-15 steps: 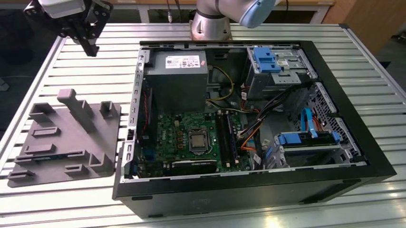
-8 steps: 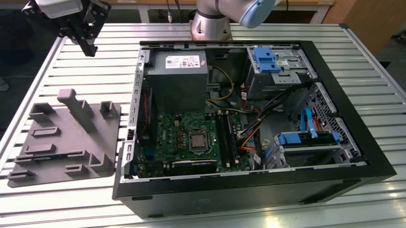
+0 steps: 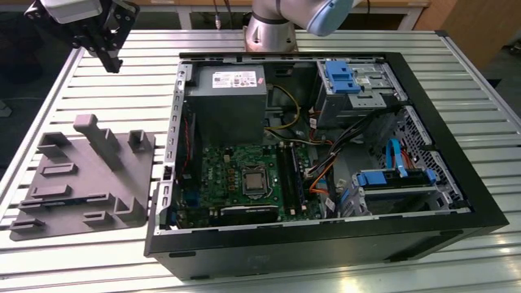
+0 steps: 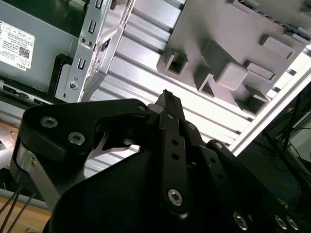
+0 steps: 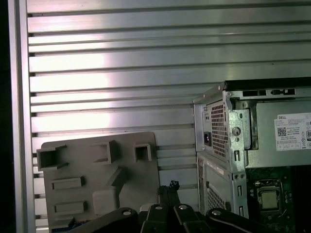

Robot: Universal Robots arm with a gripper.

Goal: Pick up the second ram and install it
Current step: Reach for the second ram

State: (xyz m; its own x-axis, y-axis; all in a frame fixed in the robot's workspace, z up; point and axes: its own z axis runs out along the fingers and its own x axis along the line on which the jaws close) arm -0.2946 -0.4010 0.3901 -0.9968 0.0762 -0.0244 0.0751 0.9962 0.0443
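Note:
My gripper (image 3: 114, 65) hangs above the table's far corner at the exterior view's left, beyond the grey moulded fixture (image 3: 82, 177). Its black fingers meet at a point in both wrist views, shut with nothing between them (image 4: 167, 98) (image 5: 171, 186). A sliver of blue (image 5: 68, 224) shows on the fixture's edge by the gripper body; I cannot tell whether it is the second ram. The open computer case (image 3: 456, 201) lies on its side with the green motherboard (image 3: 219, 174) and the long black memory slots (image 3: 290, 180) inside, well away from the gripper.
The ribbed aluminium table (image 3: 146, 55) carries the fixture and the case. A grey power supply (image 3: 228, 104), blue drive brackets (image 3: 342, 76) and loose orange and yellow cables (image 3: 321, 174) fill the case. The arm's base (image 3: 269, 30) stands behind it.

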